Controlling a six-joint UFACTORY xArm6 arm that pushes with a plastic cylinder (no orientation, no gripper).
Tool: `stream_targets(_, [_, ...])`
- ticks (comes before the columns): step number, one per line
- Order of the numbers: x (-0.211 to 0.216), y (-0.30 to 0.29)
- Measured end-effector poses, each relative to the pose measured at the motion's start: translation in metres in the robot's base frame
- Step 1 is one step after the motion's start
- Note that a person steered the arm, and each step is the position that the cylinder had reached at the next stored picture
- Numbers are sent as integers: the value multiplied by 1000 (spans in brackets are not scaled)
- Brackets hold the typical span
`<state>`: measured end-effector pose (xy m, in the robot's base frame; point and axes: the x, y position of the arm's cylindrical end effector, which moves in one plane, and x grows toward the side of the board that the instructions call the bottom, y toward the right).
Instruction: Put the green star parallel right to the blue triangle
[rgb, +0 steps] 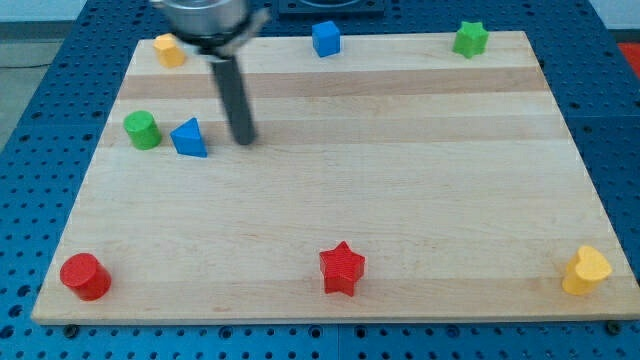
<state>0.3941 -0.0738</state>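
Note:
The green star (470, 38) sits near the view's top right corner of the wooden board (400, 190). The blue triangle (189, 138) lies at the view's left, with a green cylinder (142, 130) just to its left. My tip (243, 141) rests on the board a short way to the right of the blue triangle, apart from it and far left of the green star.
A yellow block (170, 50) is at the top left, a blue cube (326, 38) at the top middle. A red cylinder (85, 277) is at the bottom left, a red star (342, 268) at the bottom middle, a yellow heart (586, 270) at the bottom right.

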Motion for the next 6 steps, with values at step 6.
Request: stream_targets(6, [-192, 292])
